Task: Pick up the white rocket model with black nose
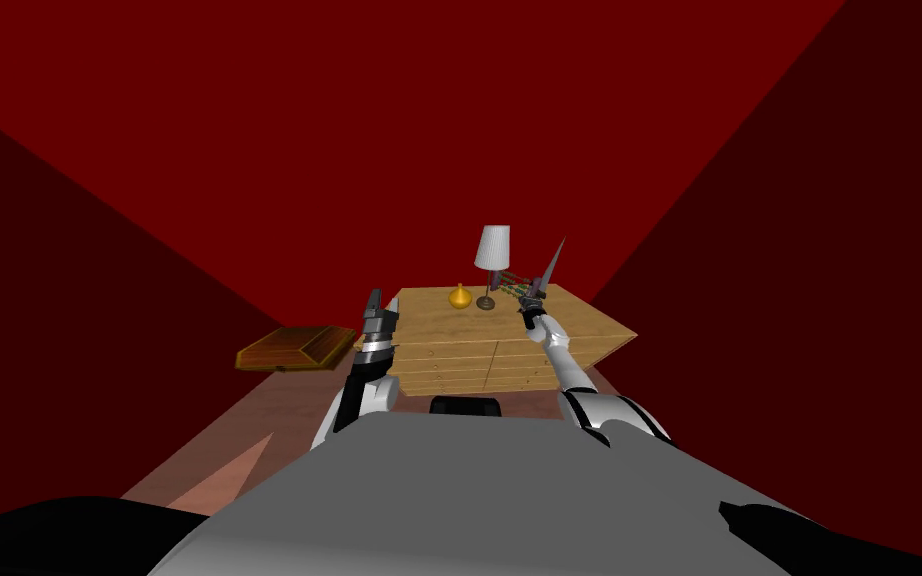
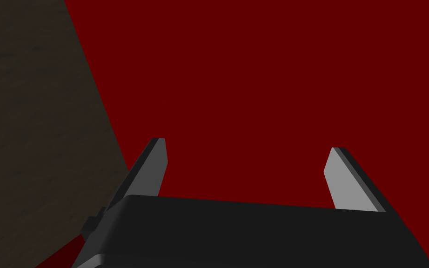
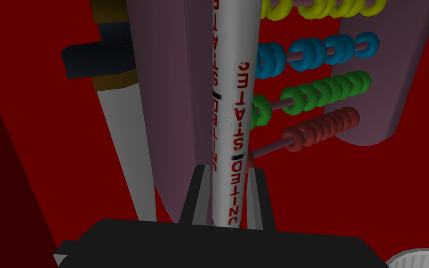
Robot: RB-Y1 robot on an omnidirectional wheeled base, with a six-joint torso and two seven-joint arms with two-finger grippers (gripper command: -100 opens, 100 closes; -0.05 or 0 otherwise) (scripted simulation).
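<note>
White with red lettering, the rocket model (image 3: 230,93) is clamped in the fingers of the right gripper (image 3: 227,172), held nose-up above the wooden dresser (image 1: 449,340) beside the abacus (image 3: 320,88), so the pick looks nearly done, while the left gripper (image 2: 246,149) hangs spread and empty.

Dark red walls (image 1: 449,120) are seen all round. A wooden dresser (image 1: 469,352) is set on the pinkish floor (image 1: 279,405), a white-shaded lamp (image 1: 492,250) placed near its far edge, a brown box (image 1: 294,347) laid to its left.
</note>
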